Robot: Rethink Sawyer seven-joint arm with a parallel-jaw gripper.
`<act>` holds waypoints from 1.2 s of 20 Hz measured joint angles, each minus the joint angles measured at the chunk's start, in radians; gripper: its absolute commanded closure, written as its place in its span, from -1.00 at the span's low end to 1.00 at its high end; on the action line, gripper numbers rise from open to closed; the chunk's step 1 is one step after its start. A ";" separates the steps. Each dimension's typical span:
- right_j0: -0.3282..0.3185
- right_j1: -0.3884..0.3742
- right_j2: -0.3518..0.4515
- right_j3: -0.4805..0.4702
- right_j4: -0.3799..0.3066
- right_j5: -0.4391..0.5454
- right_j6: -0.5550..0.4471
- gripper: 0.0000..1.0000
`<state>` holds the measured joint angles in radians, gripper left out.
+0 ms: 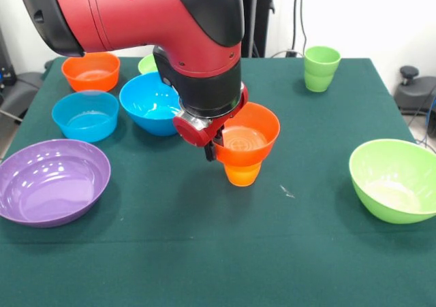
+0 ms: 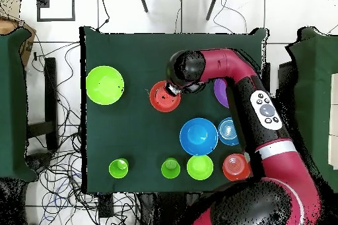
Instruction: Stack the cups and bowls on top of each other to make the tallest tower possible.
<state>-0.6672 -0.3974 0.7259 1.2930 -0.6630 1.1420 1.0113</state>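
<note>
Tool grips the rim of an orange bowl seated on an orange cup mid-counter; stacking appears underway, and release, then another piece, likely follows.

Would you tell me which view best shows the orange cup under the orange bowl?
The front view: the orange cup shows below the orange bowl sitting on it. Overhead, the bowl hides the cup entirely, so only the bowl's rim and inside show.
</note>
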 measured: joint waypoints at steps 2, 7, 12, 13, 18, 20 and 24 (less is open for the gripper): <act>0.000 0.000 0.000 0.000 0.000 0.000 0.000 1.00; 0.001 0.000 0.000 -0.001 -0.002 0.000 0.000 1.00; 0.003 0.000 -0.001 -0.001 -0.003 0.000 0.000 1.00; 0.003 0.000 -0.002 -0.002 -0.004 0.000 0.000 1.00; 0.007 0.000 -0.005 -0.004 -0.004 0.000 0.000 1.00; 0.010 0.000 -0.007 -0.007 -0.005 0.000 0.000 1.00; 0.016 0.000 -0.011 -0.010 -0.006 0.001 0.000 1.00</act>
<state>-0.6515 -0.3978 0.7151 1.2831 -0.6686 1.1430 1.0113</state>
